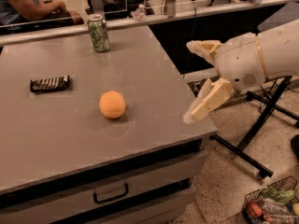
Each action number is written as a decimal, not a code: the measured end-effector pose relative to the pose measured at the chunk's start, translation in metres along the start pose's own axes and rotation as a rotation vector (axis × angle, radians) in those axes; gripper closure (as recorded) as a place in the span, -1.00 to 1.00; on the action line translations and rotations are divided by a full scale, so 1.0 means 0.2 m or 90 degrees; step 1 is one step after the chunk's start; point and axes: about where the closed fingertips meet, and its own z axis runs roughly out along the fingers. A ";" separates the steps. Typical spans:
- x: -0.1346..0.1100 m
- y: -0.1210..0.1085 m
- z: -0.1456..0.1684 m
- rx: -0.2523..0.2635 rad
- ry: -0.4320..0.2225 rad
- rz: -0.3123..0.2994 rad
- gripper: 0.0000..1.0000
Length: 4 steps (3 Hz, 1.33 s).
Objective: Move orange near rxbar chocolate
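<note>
Grey laminate covers the broad table that fills most of the view, with a drawer and its dark handle set in the front below the top. From the right edge comes the white robot arm, reaching leftward over the floor beside the table's right edge. At its end the cream-coloured gripper hangs just off the table's near right corner, its two fingers spread wide, one above the other, with nothing between them. Under the arm stands a black metal stand on the speckled floor. A person in a blue shirt sits behind the far left rail. A wire basket of groceries sits on the floor at the lower right.

On the table, a green soda can stands upright near the far edge. The rxbar chocolate lies flat at the left, well apart from the can.

The orange rests on the table top towards the middle, to the right of the bar and a little nearer the front edge. It lies left of the gripper, clear of both fingers, with bare table between them.
</note>
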 end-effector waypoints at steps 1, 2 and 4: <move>-0.03 0.00 0.01 -0.001 -0.008 -0.003 -1.00; -0.03 0.00 0.02 -0.002 -0.010 -0.005 -1.00; -0.10 -0.06 0.40 -0.041 -0.125 -0.050 -1.00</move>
